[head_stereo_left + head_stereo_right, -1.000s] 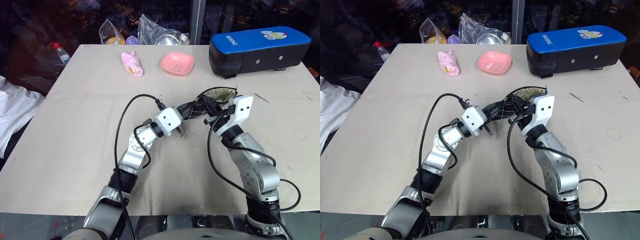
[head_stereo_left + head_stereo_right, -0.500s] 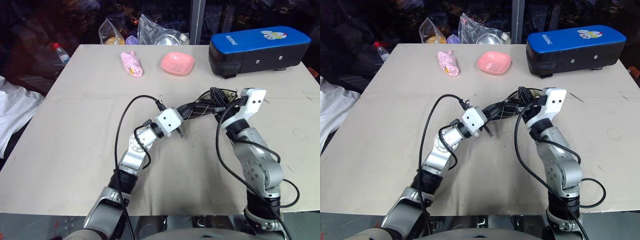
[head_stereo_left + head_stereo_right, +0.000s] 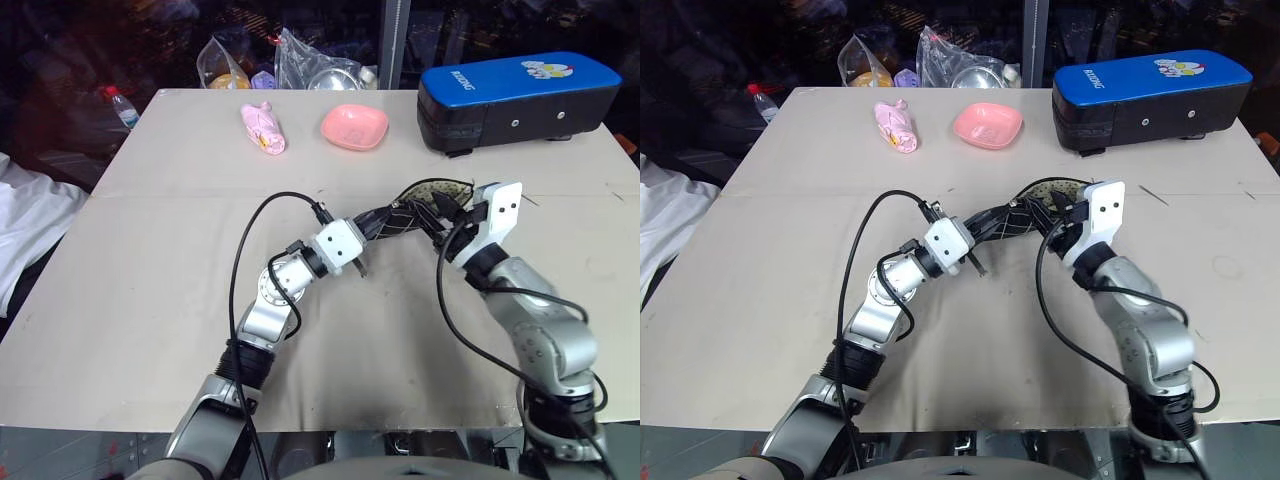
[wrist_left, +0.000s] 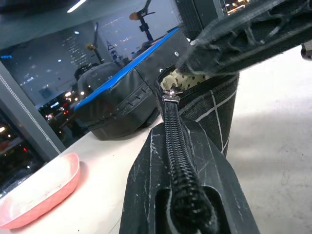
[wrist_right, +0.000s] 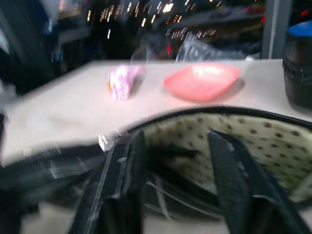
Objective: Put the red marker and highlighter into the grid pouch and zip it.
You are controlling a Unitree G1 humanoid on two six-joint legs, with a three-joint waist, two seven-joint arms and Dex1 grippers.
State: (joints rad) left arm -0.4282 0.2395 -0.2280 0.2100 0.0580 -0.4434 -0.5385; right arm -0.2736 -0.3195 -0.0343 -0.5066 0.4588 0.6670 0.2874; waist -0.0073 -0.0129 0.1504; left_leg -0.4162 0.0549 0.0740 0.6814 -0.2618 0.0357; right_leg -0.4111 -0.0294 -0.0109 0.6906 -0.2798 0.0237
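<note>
The grid pouch (image 3: 412, 207) hangs just above the table (image 3: 150, 290), stretched between my two arms. Its mouth gapes at the right end and shows a cream dotted lining (image 5: 273, 141). My left gripper (image 3: 388, 222) is shut on the pouch's zipped end, with the zipper teeth running away from its fingers to the metal slider (image 4: 169, 93). My right gripper (image 3: 447, 214) is at the open mouth, its two fingers (image 5: 122, 180) spread apart in front of the lining. The red marker and the highlighter are hidden.
A big blue-topped black case (image 3: 515, 100) stands at the back right. A pink bowl (image 3: 355, 126) and a pink wrapped thing (image 3: 264, 128) lie further left. Plastic bags (image 3: 320, 62) and a bottle (image 3: 120, 105) sit at the far edge. White cloth (image 3: 25, 230) lies left of the table.
My right gripper has shifted to the right, rolled, and spread its fingers at the pouch's mouth. My left gripper has stayed shut on the pouch in the same place.
</note>
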